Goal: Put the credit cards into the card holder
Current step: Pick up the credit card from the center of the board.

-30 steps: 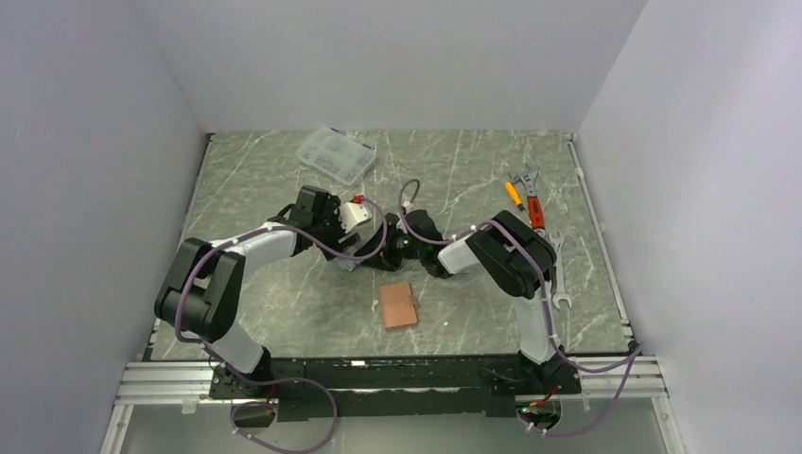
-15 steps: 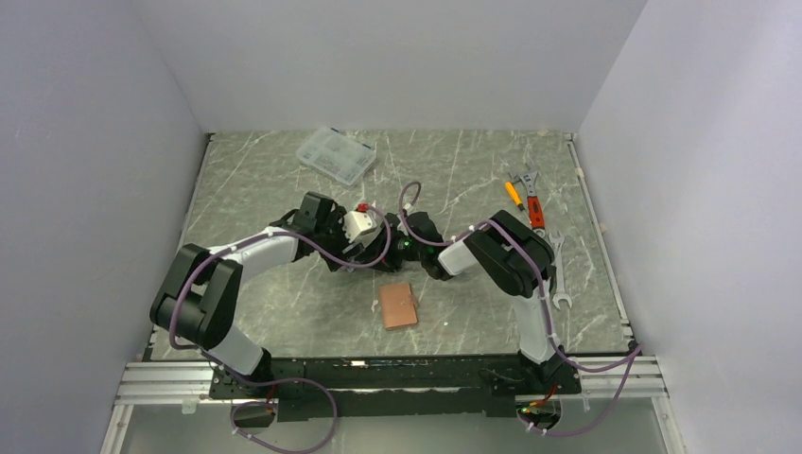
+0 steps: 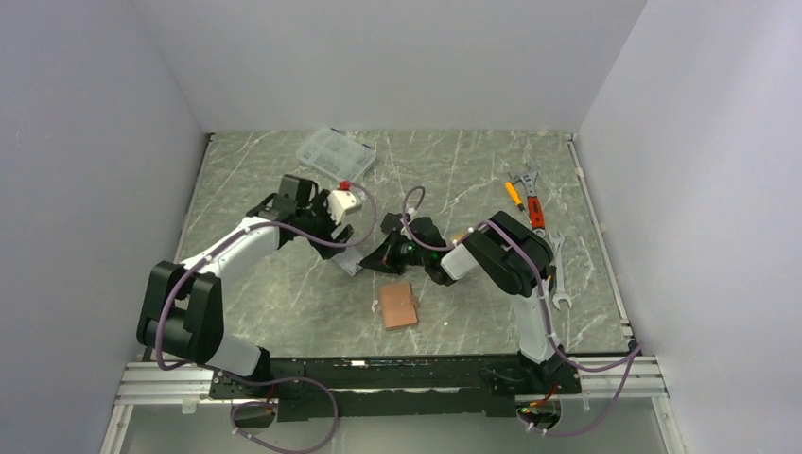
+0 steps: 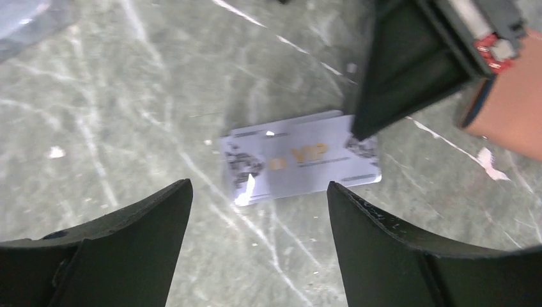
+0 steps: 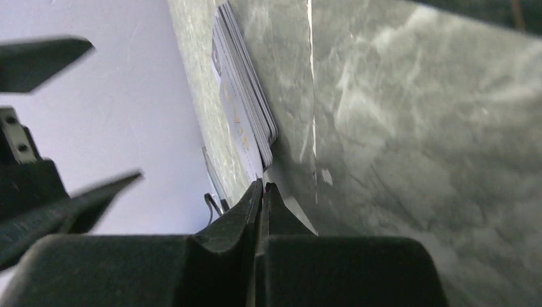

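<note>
The credit cards (image 4: 300,157) lie in a flat stack on the marble surface (image 3: 284,284), near its middle, at about 10 o'clock from the card holder (image 3: 398,305) and just clear of it. A silver-grey card with gold "VIP" lettering is on top. The right wrist view shows several thin edges under it, but their colours cannot be told.

The left claw (image 4: 257,192) hangs above the stack with its jaws spread wide. One finger is at either side of the silver card, and the claw holds nothing.

The right claw (image 5: 262,188) is low on the surface at the 3 o'clock end of the stack. Its jaws are pressed fully together and their tip touches the corner of the cards. Whether a card edge is nipped between the pads cannot be told.

The card holder lies flat and closed at 6 o'clock on the surface, near the arm bases. A clear compartment box (image 3: 335,154) sits at 11 o'clock. A screwdriver (image 3: 513,195) and wrenches (image 3: 558,274) lie at 2 to 3 o'clock, well apart from the cards.
</note>
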You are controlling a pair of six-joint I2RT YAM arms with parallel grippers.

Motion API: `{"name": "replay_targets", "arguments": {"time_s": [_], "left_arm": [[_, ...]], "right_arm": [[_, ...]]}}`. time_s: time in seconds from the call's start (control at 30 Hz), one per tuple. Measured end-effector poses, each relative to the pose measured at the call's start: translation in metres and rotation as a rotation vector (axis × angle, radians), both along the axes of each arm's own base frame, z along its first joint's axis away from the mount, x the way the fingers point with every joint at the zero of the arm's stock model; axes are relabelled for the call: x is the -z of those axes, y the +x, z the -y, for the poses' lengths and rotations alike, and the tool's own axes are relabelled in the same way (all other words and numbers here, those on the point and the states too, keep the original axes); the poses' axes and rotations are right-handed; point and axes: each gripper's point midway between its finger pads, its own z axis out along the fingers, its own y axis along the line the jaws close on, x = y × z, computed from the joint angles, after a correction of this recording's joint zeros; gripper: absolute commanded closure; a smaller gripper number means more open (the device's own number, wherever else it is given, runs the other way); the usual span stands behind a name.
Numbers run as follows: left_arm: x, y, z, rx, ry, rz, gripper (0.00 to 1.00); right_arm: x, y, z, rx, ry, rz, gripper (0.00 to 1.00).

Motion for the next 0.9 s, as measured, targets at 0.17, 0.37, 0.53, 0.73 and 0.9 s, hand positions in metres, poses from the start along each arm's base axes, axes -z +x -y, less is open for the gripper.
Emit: {"name": "replay_targets", "arguments": {"time_s": [0.17,0.37,0.53,0.73,0.9], "left_arm": [[-0.018,0.023,-0.014,-0.069,-0.012,0.045,0.22],[0.003,0.028,-0.022,-0.115,0.037,-0.001,0.26],[0.021,0.030,-0.029,-0.144,0.086,-0.035,0.25],[0.009,0.022,-0.025,-0.142,0.047,-0.049,0.02],[-0.049,0.007,-0.008,-0.084,-0.095,-0.012,0.01]], "right_arm": [[-0.002,-0.010,0.011,0.003,0.001,-0.003,1.00],[-0.001,-0.023,0.021,-0.001,0.010,-0.005,1.00],[-0.004,-0.025,0.023,-0.004,0.029,0.003,1.00],[-0.023,-0.027,0.023,-0.047,0.027,0.070,1.00],[-0.052,-0.018,0.015,-0.118,-0.006,0.189,1.00]]}}
